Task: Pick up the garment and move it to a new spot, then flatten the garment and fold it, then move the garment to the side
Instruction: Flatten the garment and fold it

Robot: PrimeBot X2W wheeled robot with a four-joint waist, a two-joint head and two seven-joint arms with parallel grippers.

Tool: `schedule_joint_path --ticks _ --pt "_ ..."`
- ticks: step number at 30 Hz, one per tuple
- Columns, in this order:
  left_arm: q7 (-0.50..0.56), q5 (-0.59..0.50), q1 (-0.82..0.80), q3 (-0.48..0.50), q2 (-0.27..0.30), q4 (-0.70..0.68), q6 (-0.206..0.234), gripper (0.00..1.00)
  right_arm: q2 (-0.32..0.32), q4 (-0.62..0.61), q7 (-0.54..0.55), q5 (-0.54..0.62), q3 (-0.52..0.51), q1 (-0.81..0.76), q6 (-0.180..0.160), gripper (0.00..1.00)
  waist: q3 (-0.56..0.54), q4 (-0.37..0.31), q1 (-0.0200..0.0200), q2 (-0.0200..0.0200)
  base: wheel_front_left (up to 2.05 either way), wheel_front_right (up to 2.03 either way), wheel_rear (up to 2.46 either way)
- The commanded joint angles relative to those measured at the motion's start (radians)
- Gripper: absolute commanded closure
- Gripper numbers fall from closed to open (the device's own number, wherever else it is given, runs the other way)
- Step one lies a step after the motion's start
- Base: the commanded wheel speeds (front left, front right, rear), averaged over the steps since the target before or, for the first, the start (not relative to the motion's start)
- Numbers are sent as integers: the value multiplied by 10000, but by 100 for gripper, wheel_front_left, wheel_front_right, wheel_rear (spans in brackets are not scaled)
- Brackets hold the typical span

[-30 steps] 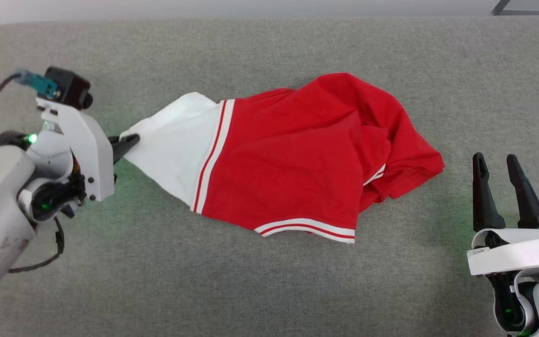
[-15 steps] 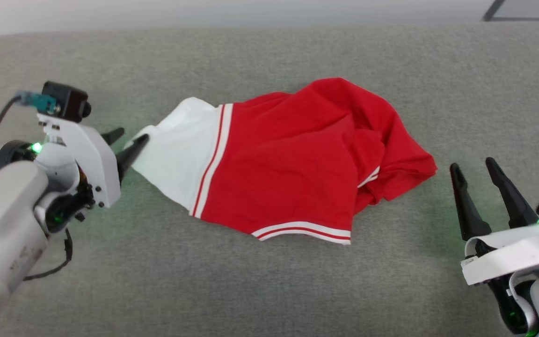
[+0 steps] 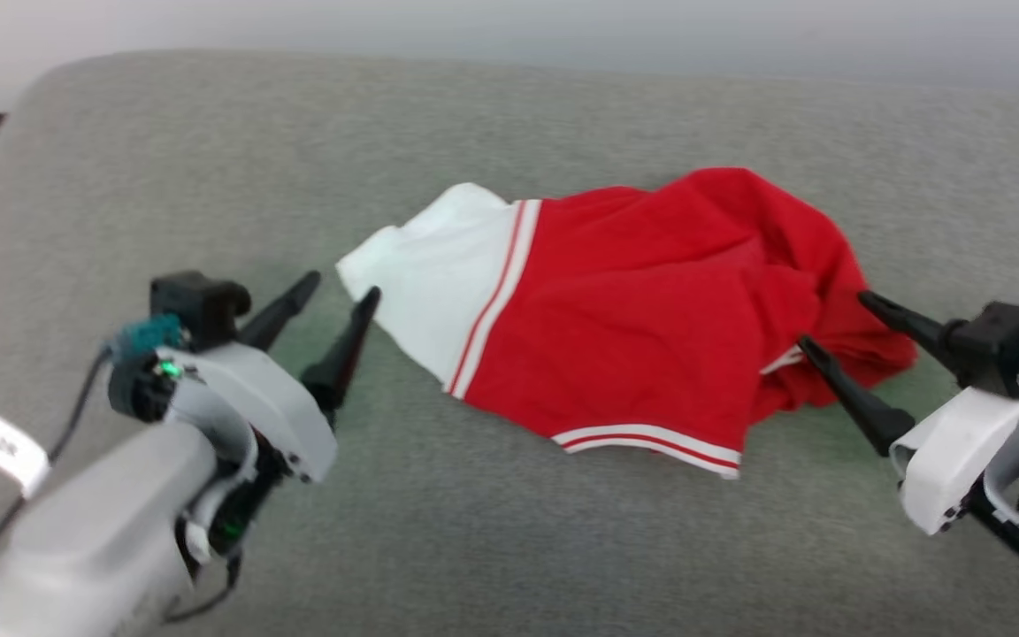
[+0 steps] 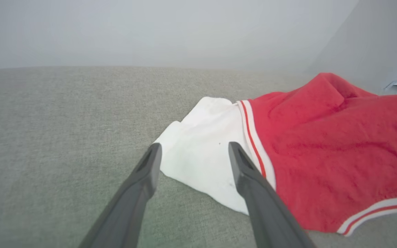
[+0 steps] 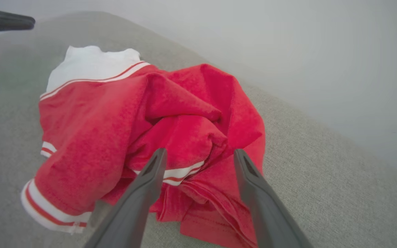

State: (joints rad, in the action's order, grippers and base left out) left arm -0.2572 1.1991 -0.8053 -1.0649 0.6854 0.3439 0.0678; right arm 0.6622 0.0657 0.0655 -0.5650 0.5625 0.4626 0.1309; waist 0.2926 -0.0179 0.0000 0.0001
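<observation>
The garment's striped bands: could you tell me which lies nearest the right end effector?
The short band tucked among the bunched red folds; the others edge the white panel and near hem.

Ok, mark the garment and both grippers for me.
garment (image 3: 642,327), head view, on the red middle of the cloth.
left gripper (image 3: 342,286), head view, midway between its open fingertips.
right gripper (image 3: 833,318), head view, midway between its open fingertips.

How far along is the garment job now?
Looks done: first move; the garment lies unheld on the grey cushion. In hand: the open left gripper by the white panel, the open right gripper at the bunched red end. Left: flattening, folding, moving aside; it is crumpled.
</observation>
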Motion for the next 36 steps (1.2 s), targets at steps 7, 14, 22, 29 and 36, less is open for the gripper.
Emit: schedule_joint_path --ticks 7,14,22,29,36 --pt "-63 -1824 1881 2090 -433 -2121 1223 0 931 -32 1797 -1047 1188 990 -4 0 26 1120 0 -1 0 0 0" --pt "-67 -4239 3977 4055 -1538 -3579 1831 0 1860 148 3436 -2066 1874 1438 -4 0 155 1723 0 -1 0 0 0" --pt "-69 -5701 5422 5380 -2834 -4001 1302 0 2393 64 3840 -2284 2165 1678 -4 100 183 2115 0 -1 0 0 0" --pt "-69 -6248 6007 6033 -3402 -3762 797 0 3617 46 3673 -1635 1588 1955 -6 100 36 2052 0 -1 0 0 0" --pt "-69 -6546 6345 6437 -3820 -3620 330 0 4500 -938 3984 110 588 2455 -6 100 -148 1888 0 -1 0 0 0"
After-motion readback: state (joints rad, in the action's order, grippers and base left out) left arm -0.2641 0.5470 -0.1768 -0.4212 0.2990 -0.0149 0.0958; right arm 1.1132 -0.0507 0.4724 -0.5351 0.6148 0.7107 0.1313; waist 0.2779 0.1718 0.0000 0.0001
